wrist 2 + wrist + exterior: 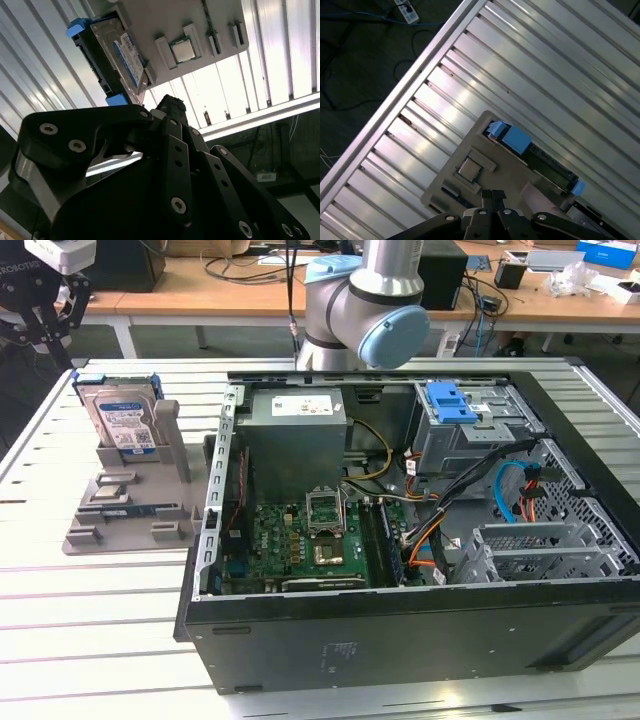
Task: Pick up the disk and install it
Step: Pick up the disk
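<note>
Hovering near grey plastic fixture (130,530): black linkage gripper (169,102), fingertips pressed together, empty. Flat silver disk (118,412), blue side rails, leans in fixture slot.

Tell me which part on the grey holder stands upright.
The disk, propped upright in the holder; the processor chip lies flat.

Slatted alu table (90,630): grey plastic parts holder (130,530) sits flat on it at exterior view's left. Open black PC case (400,640) lies on its side just beside holder, twd the right.
</note>
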You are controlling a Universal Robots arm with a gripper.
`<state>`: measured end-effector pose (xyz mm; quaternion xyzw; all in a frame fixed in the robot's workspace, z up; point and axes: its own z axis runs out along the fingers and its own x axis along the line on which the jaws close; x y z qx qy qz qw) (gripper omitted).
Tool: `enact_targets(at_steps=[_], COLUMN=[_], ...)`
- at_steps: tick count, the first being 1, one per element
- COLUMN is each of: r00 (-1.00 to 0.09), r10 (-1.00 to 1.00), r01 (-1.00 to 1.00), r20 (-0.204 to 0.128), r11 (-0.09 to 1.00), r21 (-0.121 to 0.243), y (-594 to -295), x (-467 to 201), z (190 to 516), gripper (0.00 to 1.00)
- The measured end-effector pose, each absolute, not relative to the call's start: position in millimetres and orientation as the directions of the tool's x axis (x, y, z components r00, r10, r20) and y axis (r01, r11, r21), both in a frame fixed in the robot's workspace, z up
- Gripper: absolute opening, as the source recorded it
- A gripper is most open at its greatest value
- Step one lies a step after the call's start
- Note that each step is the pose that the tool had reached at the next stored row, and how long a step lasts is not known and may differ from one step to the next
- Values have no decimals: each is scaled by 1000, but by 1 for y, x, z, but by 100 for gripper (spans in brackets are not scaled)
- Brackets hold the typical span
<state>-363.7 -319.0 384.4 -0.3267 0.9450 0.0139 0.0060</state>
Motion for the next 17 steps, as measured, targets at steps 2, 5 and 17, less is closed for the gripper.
enact_targets(at_steps=[2, 5, 17], r00=[-777, -762, -694], r10=[-629, -647, -720], r01=[-630, -647, -720], r20=[-20, -20, -20], r11=[777, 762, 694], r21=[22, 22, 22], y=[-319, -319, -319], x=[-364, -364, -364], z=[384, 384, 384], gripper=[11, 11, 11])
